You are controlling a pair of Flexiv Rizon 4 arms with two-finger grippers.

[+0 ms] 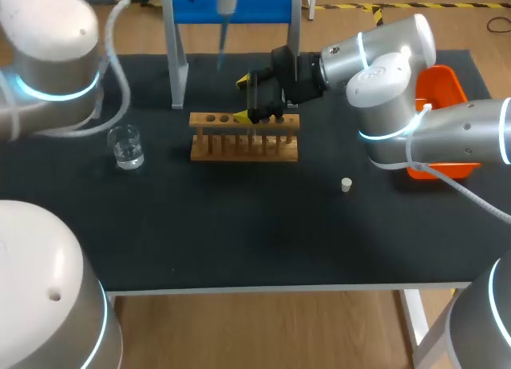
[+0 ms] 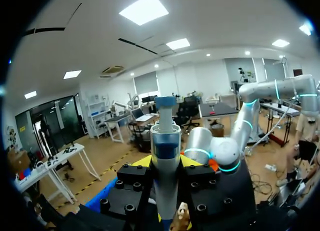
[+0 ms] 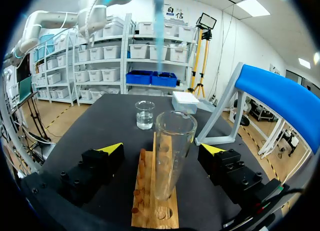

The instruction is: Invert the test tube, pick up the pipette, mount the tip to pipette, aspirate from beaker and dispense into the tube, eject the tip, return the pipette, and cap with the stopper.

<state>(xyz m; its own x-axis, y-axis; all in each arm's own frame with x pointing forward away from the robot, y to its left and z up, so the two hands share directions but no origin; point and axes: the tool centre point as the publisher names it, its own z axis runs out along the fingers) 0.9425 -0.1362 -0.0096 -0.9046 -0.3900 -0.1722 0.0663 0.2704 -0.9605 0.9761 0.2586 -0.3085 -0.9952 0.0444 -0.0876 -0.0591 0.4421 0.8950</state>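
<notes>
A clear test tube [image 3: 172, 153] stands upright, mouth up, in the wooden rack [image 1: 243, 137] [image 3: 150, 206]. My right gripper [image 1: 249, 100] [image 3: 165, 156] is open around the tube, with its fingers [image 3: 102, 163] well clear on both sides. Up above the back of the table, my left gripper [image 2: 166, 163] is shut on the blue-and-white pipette [image 2: 165, 151] [image 1: 226, 5], whose thin tip [image 1: 221, 53] points down behind the rack. The glass beaker [image 1: 126, 145] [image 3: 145, 114] with clear liquid sits left of the rack. A small stopper [image 1: 346, 184] lies on the mat, right of the rack.
A blue-topped stand on grey legs [image 1: 231, 5] [image 3: 280, 96] rises behind the rack. An orange bin [image 1: 443, 85] sits at the right edge under my right arm. Beyond the beaker lies a white box [image 3: 186, 101].
</notes>
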